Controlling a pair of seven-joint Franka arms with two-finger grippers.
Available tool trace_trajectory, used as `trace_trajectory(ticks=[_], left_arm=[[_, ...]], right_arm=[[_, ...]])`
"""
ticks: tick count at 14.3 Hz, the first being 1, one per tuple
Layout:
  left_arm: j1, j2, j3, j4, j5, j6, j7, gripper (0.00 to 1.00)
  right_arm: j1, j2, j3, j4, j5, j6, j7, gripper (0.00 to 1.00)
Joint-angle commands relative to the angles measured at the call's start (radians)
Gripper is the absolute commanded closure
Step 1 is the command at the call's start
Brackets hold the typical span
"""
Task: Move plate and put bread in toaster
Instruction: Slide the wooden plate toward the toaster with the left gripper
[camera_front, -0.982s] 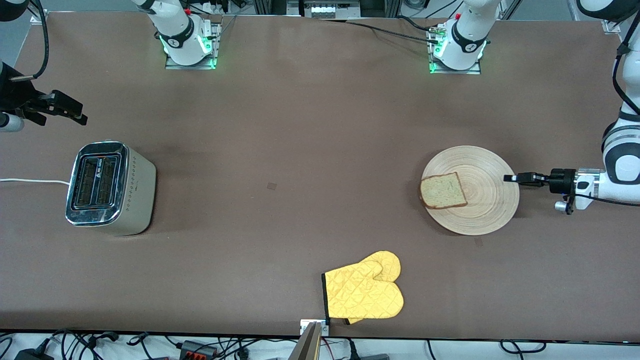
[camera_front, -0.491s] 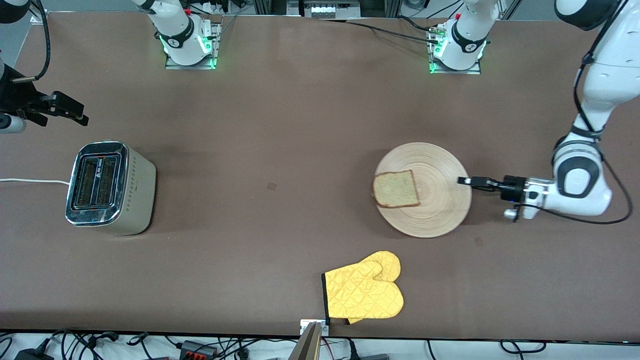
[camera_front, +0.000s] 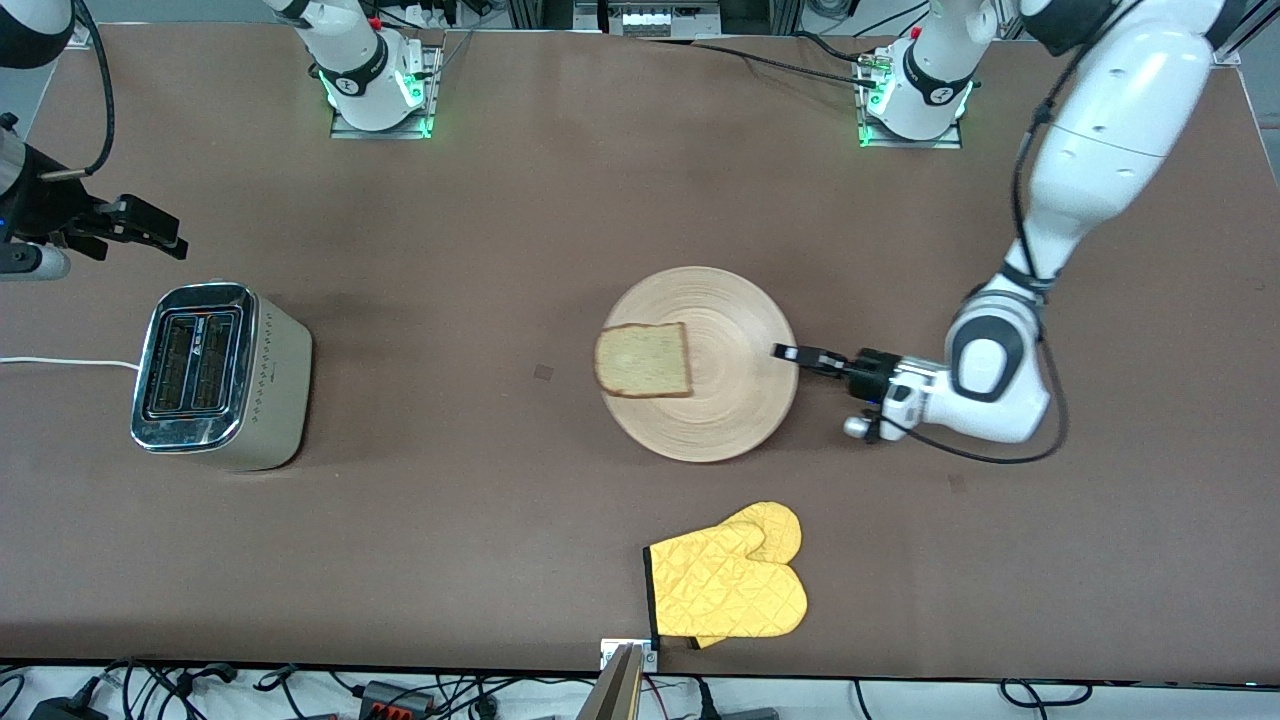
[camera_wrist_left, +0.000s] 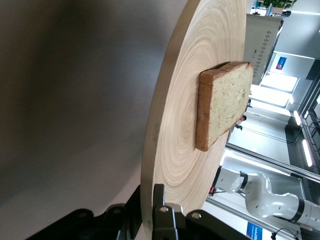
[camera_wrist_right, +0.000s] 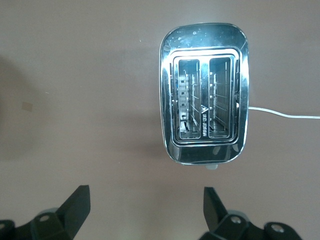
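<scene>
Left gripper (camera_front: 785, 352) clamps the rim of the plate (camera_front: 735, 400) mid-table, with the bread (camera_front: 643, 360) lying on it.
The right gripper (camera_wrist_right: 145, 207), fingers spread apart, hovers near the toaster (camera_front: 215, 375) at the right arm's end; a yellow oven mitt (camera_front: 728, 582) lies nearer the camera.

The plate (camera_front: 700, 363) is moving above the desk toward the toaster's end, bread (camera_front: 643, 360) riding on it, the left hand (camera_front: 790, 353) clamped on its rim, and the left arm stretching out after it.
</scene>
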Motion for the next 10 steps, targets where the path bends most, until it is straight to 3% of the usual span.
trace_trajectory(ticks=[1,5,10], left_arm=[[-0.114,-0.014,0.01,0.012,-0.126,0.071,-0.01,1.0],[-0.216,0.035,0.012,0.069,-0.18,0.186,-0.024,1.0],[-0.293,0.09,0.024,0.118,-0.171,0.199,-0.028,1.0]], right_arm=[[0.038,0.025,0.004,-0.011,0.009,0.039,0.015,0.0],[0.09,0.115,0.004,-0.011,0.06,0.067,0.015,0.0],[0.129,0.206,0.004,-0.012,0.082,0.119,0.016,0.0]])
